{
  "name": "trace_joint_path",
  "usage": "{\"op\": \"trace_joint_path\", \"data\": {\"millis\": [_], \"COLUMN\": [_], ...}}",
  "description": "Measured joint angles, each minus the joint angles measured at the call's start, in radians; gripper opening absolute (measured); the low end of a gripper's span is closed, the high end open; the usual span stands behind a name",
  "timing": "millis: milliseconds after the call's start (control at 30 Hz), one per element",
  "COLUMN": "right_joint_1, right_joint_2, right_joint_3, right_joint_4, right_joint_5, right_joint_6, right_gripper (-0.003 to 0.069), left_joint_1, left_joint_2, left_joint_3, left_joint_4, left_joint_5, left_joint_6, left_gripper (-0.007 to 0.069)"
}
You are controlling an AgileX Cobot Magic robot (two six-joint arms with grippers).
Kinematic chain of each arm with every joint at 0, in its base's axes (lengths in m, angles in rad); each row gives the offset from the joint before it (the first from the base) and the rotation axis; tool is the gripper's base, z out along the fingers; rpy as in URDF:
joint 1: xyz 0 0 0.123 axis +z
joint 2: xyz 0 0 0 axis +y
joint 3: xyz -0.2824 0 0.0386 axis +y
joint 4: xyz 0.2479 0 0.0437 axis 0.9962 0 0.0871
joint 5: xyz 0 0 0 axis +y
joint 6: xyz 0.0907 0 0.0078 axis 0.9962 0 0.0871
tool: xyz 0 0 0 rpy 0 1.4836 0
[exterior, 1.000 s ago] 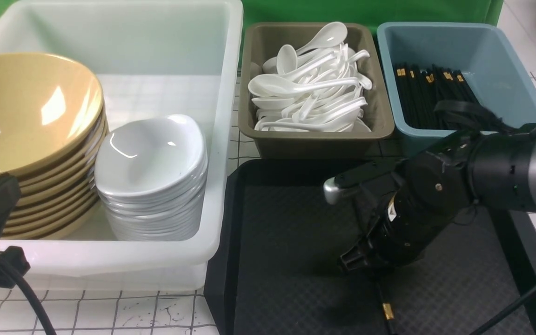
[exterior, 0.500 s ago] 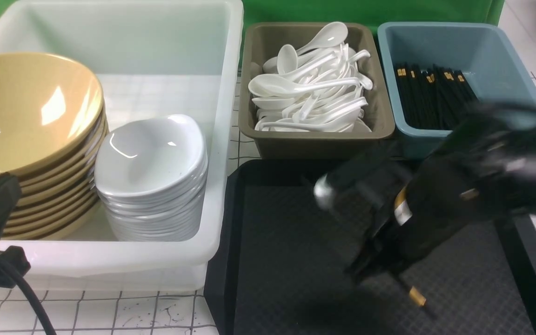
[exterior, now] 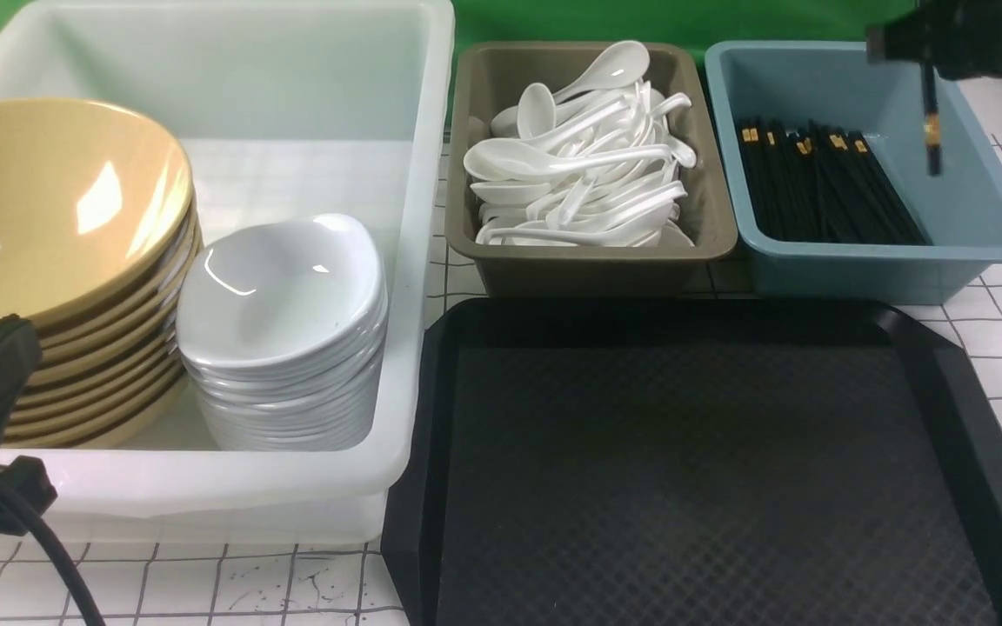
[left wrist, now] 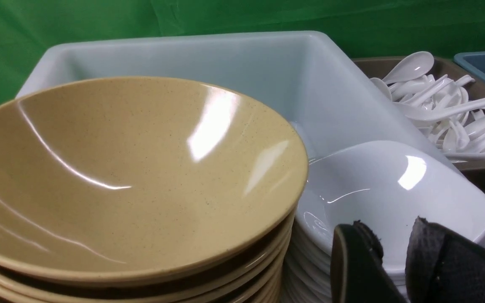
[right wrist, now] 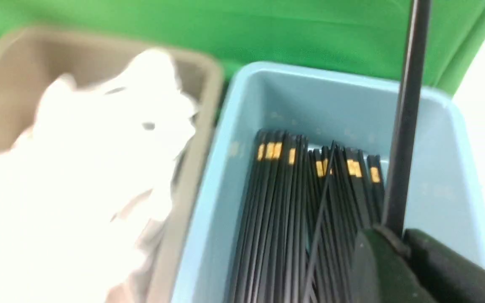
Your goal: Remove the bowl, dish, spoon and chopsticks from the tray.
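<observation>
Up and away goes the right tool [exterior: 927, 54]: a second ago it was low over the tray [exterior: 945, 382] pinching at the chopstick [exterior: 931, 122], and now it hangs at the far right, above the blue tub [exterior: 971, 235], clamped on that stick. It dangles upright from the tool, gold band showing, over the tub's right side and clear of the black pile [exterior: 823, 187] lying inside.

Nearest us, the tray sits on the tiled desk [exterior: 205, 582] with nothing on its textured floor. At near left, the left tool [left wrist: 387, 263] hovers beside the yellow bowl, its pads a little apart with nothing between them. The white dishes are stacked in the big white bin [exterior: 205, 487], and the yellow bowl [exterior: 40, 209] tops its own stack just left of them. Farther back, between bin and blue tub, the olive tub [exterior: 588, 265] is heaped with white spoons [exterior: 579, 174].
</observation>
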Motion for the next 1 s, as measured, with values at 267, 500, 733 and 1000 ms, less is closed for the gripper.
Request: {"op": "trace_joint_path", "data": {"millis": [267, 500, 733, 1000], "right_joint_1": [-0.041, -0.040, -0.018, 0.149], "right_joint_2": [0.348, 0.407, 0.054, -0.501], "right_joint_3": [-0.173, -0.334, -0.230, 0.295], "right_joint_4": [0.072, 0.199, 0.229, 0.250], "right_joint_5": [0.057, 0.318, 0.296, 0.113], "right_joint_6": [0.001, -0.199, -0.282, -0.331], "right_gripper": [0.0082, 0.0271, 0.0249, 0.0036], "left_joint_1": [0.000, 0.000, 0.000, 0.000], "left_joint_2": [0.000, 0.000, 0.000, 0.000], "left_joint_3": [0.000, 0.000, 0.000, 0.000], "left_joint_4": [0.014, 0.014, 0.014, 0.014], "left_joint_5": [0.019, 0.022, 0.022, 0.022], "left_joint_6": [0.000, 0.001, 0.004, 0.004], "left_gripper": [0.0139, 0.0139, 0.0139, 0.0139]}}
